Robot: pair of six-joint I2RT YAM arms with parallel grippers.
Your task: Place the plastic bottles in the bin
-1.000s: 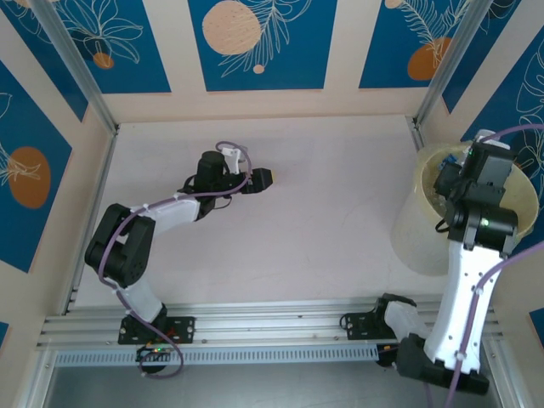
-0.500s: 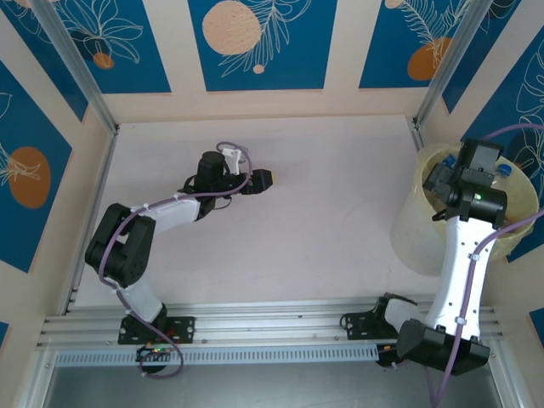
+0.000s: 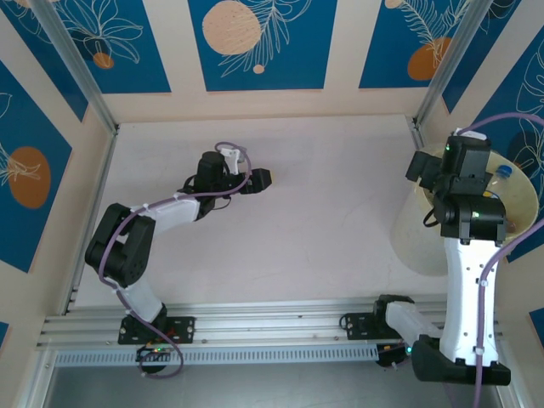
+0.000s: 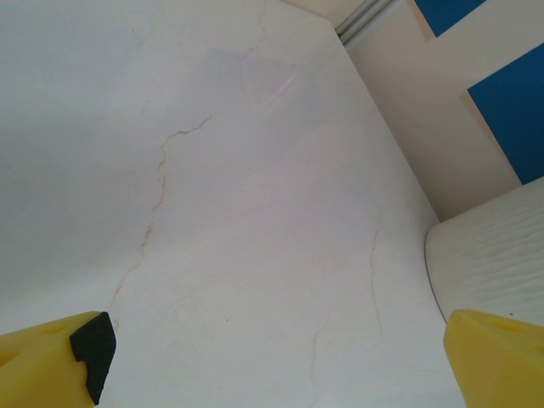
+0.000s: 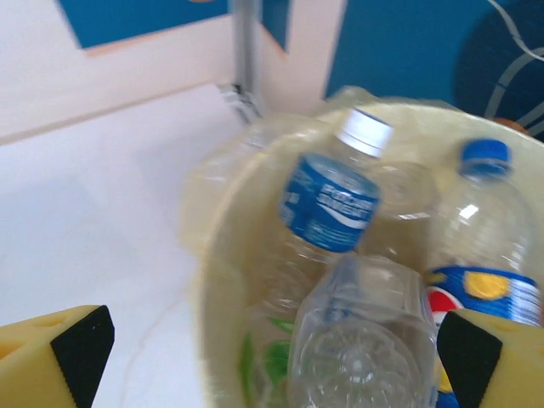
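**Plastic bottles [image 5: 330, 204] heaped in the bin [image 5: 208, 255]**

Blue-patterned wall panels [image 3: 255, 42] ringed the counter [image 3: 323, 229]; the bin stood at its right edge, partly hidden under the right arm [image 3: 463, 255]. Bottles looked clear, crumpled, blue-labelled, with white and blue caps. Above the rim the right hand [image 5: 272, 365] gaped, empty. The left hand [image 3: 265, 178], fingers apart, held nothing mid-counter.

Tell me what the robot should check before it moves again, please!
1. The right gripper is open with nothing between its fingers: ok.
2. The plastic bottles lie inside the bin: ok.
3. The right gripper is clear of the bin's rim: cannot tell.
4. The left gripper is open over bare table: ok.
5. More bottles are waiting on the table: no, the top view shows none there.
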